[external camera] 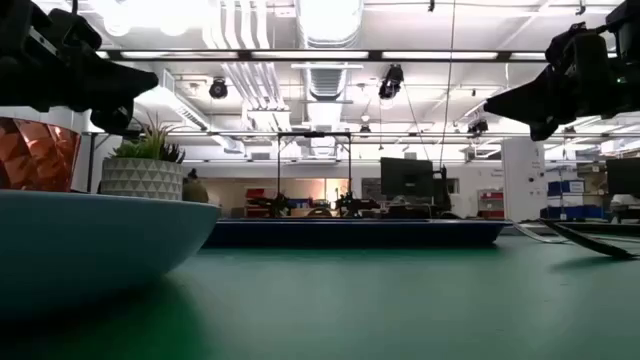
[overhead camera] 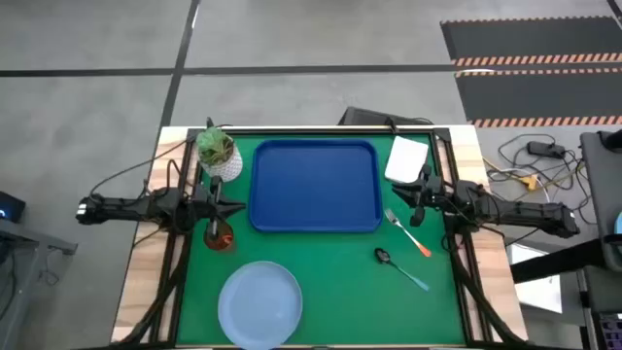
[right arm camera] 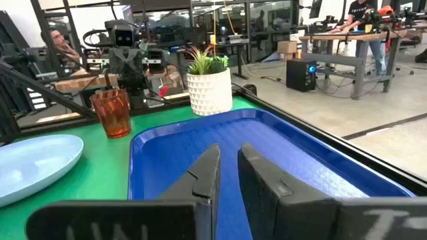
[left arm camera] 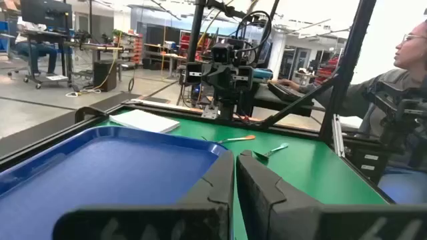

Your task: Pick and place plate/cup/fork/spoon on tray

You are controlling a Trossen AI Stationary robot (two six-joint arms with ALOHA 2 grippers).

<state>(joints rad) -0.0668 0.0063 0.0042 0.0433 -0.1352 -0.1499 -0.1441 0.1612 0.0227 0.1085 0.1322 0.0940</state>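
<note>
The dark blue tray [overhead camera: 316, 185] lies at the table's far middle. The pale blue plate [overhead camera: 259, 303] rests at the near edge, left of centre. The red-orange cup [overhead camera: 219, 235] stands upright near the tray's near left corner. The orange-handled fork [overhead camera: 408, 233] and the blue-handled spoon [overhead camera: 401, 269] lie flat on the mat right of the tray. My left gripper [overhead camera: 233, 207] hovers at the tray's left edge, just beyond the cup, shut and empty. My right gripper [overhead camera: 397, 197] hovers at the tray's right edge, beyond the fork, shut and empty.
A white pot with a green plant [overhead camera: 219, 154] stands at the tray's far left corner. A white block [overhead camera: 408, 158] lies at its far right corner. The green mat [overhead camera: 340, 282] covers the table. People sit beyond the table's sides [left arm camera: 407, 67].
</note>
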